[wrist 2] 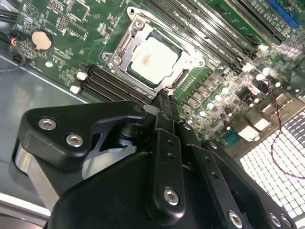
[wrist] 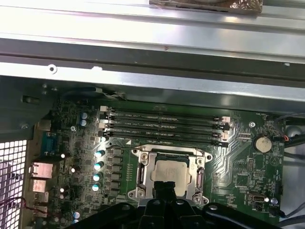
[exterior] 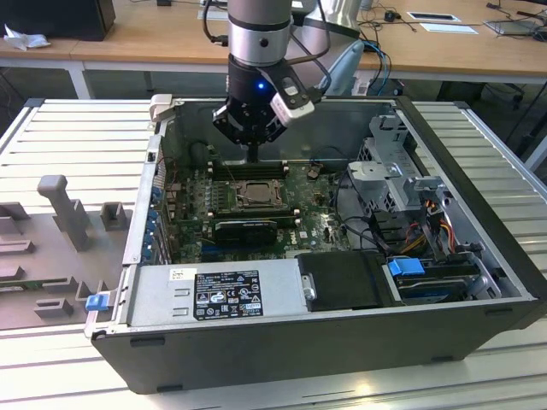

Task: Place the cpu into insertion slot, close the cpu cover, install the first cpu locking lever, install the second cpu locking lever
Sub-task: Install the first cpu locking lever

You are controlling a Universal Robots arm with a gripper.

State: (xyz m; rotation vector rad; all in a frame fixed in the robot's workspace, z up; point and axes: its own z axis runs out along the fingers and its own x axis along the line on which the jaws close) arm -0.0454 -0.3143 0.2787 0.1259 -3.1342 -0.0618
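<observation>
The fingers point(wrist 2: 164, 114), pressed together and empty, hang beside the cpu cover point(wrist 2: 125, 45) framing the cpu point(wrist 2: 155, 59).

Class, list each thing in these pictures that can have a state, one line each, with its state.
cpu: seated in the slot, metal top up.
cover: down flat around the cpu.
claw: shut, tip at the slot's edge.
case: open, its inside showing.
</observation>
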